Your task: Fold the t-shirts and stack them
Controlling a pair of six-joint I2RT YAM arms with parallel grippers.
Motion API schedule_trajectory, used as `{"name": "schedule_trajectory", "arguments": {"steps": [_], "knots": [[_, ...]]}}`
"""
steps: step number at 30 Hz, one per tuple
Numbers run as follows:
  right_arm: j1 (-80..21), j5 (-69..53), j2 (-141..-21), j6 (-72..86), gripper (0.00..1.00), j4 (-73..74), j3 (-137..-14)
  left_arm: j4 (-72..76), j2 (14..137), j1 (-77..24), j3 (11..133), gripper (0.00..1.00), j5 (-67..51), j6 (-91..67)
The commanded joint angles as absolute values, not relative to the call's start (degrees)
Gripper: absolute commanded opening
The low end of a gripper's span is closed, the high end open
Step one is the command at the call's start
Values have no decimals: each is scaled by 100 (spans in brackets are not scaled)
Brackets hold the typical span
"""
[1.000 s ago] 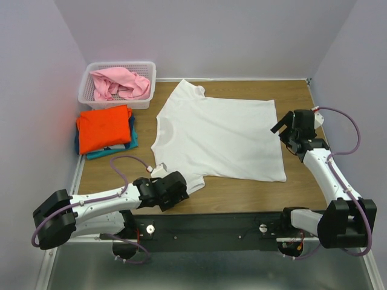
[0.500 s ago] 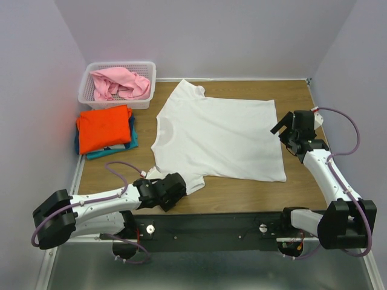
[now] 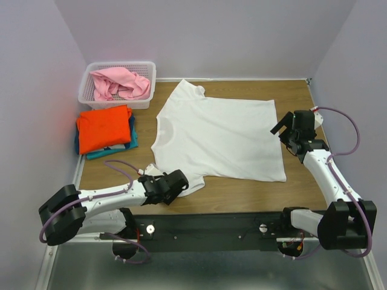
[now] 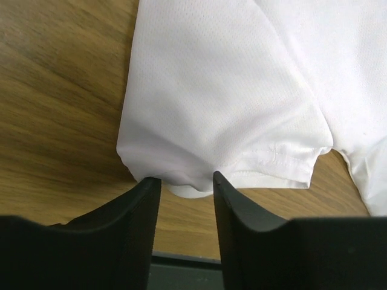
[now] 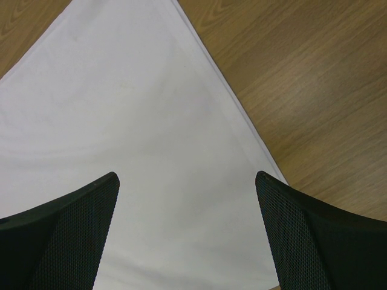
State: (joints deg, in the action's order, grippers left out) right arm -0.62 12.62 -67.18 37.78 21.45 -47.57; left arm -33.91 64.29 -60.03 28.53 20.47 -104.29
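Here | wooden table (image 3: 254, 193) | lilac walls (image 3: 205, 36) | white t-shirt (image 3: 217, 136) spread flat

Pale lilac walls (image 3: 199, 36), wooden tabletop (image 3: 242, 193)

No word, label, brand mark or number can be read in any view. The white t-shirt (image 3: 217, 136), the orange t-shirt (image 3: 104, 128), the teal t-shirt (image 3: 112, 150), the pink t-shirt (image 3: 118, 81) and the white lattice basket (image 3: 121, 64) show only plain colour. Any marking on the arms is too small to make out.
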Motion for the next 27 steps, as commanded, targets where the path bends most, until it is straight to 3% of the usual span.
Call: {"name": "schedule_trajectory", "arguments": {"steps": [1,2,7,17,27], "knots": [[-26,1283,-6601,3700,100,2065,-4676,-3718,6688,-5906,2891,43,2514,-10231],[-26,1283,-6601,3691,100,2065,-4676,-3709,6697,-5898,2892,40,2522,-10204],[-26,1257,-6557,3691,100,2065,-4650,-3648,6610,-5889,2865,0,2496,-10117],[-26,1205,-5874,3848,100,2162,-4008,-2743,6943,-5889,3304,0,2856,-9045],[-26,133,-5045,4254,100,3031,-3182,-2646,6751,-5889,3120,0,3155,-8938]]}}
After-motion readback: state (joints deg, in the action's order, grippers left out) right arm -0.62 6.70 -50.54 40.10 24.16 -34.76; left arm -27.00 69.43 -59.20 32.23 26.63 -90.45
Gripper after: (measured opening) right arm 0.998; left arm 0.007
